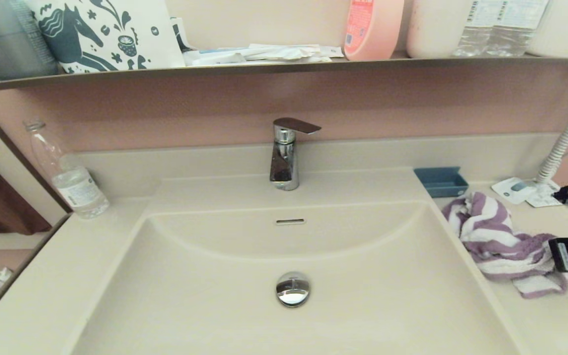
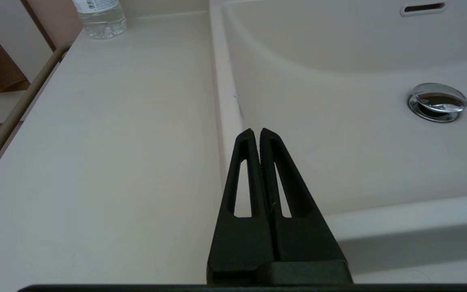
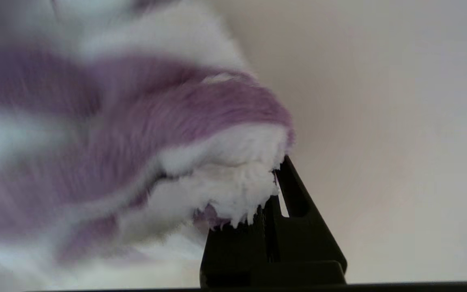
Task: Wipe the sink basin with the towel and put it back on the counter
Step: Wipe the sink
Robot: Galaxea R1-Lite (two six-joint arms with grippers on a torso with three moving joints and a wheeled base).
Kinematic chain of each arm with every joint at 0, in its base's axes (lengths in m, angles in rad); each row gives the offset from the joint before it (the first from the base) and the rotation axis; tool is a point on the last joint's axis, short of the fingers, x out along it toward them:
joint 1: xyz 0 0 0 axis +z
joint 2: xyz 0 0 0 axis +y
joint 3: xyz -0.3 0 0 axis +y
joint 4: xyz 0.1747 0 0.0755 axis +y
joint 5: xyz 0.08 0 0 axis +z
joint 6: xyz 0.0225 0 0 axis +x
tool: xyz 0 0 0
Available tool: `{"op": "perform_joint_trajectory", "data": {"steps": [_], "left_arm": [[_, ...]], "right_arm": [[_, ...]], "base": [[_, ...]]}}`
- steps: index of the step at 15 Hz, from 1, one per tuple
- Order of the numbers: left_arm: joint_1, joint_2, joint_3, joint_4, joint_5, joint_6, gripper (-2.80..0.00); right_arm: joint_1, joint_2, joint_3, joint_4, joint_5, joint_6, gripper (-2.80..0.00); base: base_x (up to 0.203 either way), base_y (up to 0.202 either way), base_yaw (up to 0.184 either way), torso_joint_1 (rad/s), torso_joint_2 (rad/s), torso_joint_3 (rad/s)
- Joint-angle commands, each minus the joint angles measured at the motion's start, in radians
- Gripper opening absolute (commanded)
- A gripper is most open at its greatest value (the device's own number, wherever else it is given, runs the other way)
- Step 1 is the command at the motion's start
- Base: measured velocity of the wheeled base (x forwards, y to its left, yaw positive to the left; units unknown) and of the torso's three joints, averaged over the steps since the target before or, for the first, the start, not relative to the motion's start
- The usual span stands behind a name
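- Fingers [image 3: 294, 190] of the right gripper [image 3: 272, 194] pinch the towel's [image 1: 501, 241] edge.
- Towel lies bunched on the tabletop [image 1: 550, 315], right of the sink basin [image 1: 363, 296], near the blue tray [image 1: 442, 181].
- Left gripper [image 2: 256, 132], fingers pressed together, hovers over the basin's left rim.

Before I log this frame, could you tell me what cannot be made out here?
- Right gripper: the towel covers its fingertips in the right wrist view; the head view's edge cuts it off.
- Left gripper: absent from the head view.
- Sink basin: near rim cut off by the head view's edge.
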Motion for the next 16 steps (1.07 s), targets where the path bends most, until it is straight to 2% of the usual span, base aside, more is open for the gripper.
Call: {"op": "perform_joint_trajectory", "data": {"steps": [1, 4, 6, 8, 13, 16], "left_arm": [[0.000, 0.001, 0.000, 0.001, 0.001, 0.000, -2.80], [0.000, 0.001, 0.000, 0.001, 0.001, 0.000, -2.80], [0.000, 0.001, 0.000, 0.000, 0.000, 0.000, -2.80], [0.000, 0.001, 0.000, 0.001, 0.000, 0.000, -2.80], [0.000, 0.001, 0.000, 0.001, 0.000, 0.000, -2.80], [0.000, 0.001, 0.000, 0.001, 0.000, 0.000, -2.80]], "right_arm": [[-0.036, -0.059, -0.002, 0.115, -0.021, -0.102, -2.80], [-0.087, -0.127, -0.002, 0.285, -0.025, -0.221, -2.80], [-0.155, -0.155, -0.004, 0.339, -0.032, -0.304, -2.80], [-0.224, -0.158, -0.057, 0.347, -0.050, -0.319, -2.80], [-0.422, -0.110, -0.120, 0.325, 0.004, -0.352, -2.80], [-0.445, -0.076, -0.110, 0.298, 0.005, -0.358, -2.80]], "base": [[0.000, 0.000, 0.000, 0.000, 0.00, 0.000], [0.000, 0.000, 0.000, 0.000, 0.00, 0.000], [0.000, 0.000, 0.000, 0.000, 0.00, 0.000], [0.000, 0.000, 0.000, 0.000, 0.00, 0.000], [0.000, 0.000, 0.000, 0.000, 0.00, 0.000], [0.000, 0.000, 0.000, 0.000, 0.00, 0.000]]}}
